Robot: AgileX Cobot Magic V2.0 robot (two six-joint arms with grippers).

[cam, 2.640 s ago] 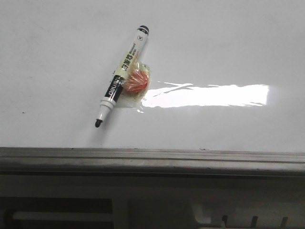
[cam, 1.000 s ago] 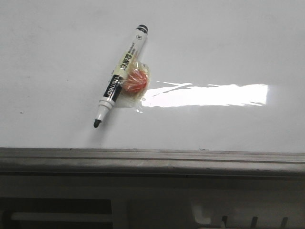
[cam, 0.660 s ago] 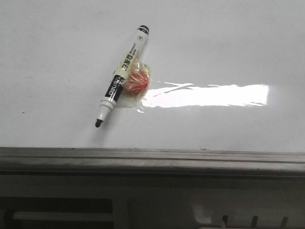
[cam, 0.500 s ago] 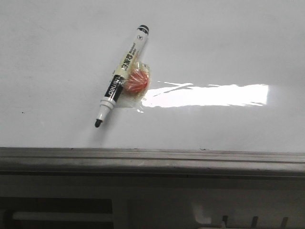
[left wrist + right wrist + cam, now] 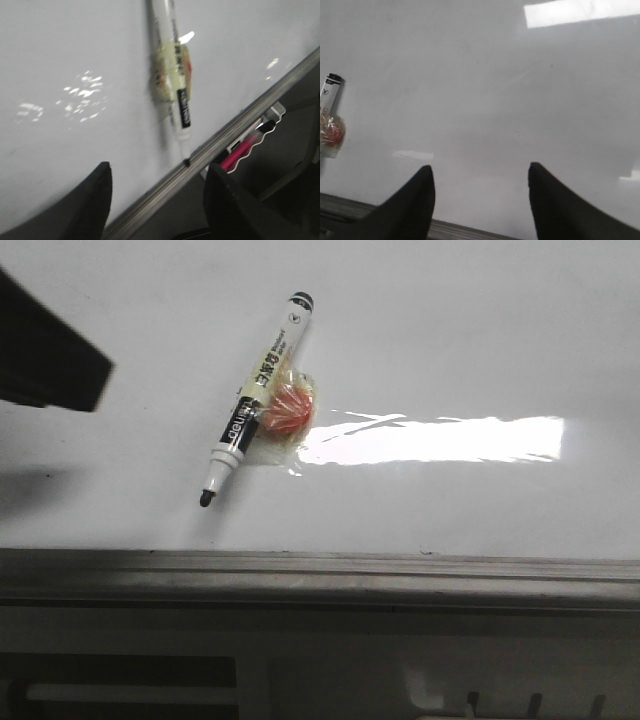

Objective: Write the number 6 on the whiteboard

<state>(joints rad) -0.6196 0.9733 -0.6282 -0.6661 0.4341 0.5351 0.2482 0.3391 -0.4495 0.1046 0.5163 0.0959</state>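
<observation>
The whiteboard (image 5: 450, 360) is glossy white with a glare streak, and no number 6 shows on it. A black-and-white marker pen (image 5: 255, 390) lies on it, uncapped, its tip toward the frame, with an orange lump under clear tape (image 5: 285, 412) on its side. A dark part of my left gripper (image 5: 45, 355) enters at the upper left, apart from the pen. In the left wrist view my left gripper (image 5: 157, 172) is open and empty, short of the pen (image 5: 175, 75). My right gripper (image 5: 480, 175) is open and empty over bare board, and the pen (image 5: 330, 95) lies far to its side.
The grey metal frame edge (image 5: 320, 575) runs along the board's near side and also shows in the left wrist view (image 5: 240, 130). Below it, a wavy-edged holder has a pink pen (image 5: 240, 152) in it.
A dark part of my left gripper has come into the front view at the upper left, with its shadow on the board. The pen has not moved.
</observation>
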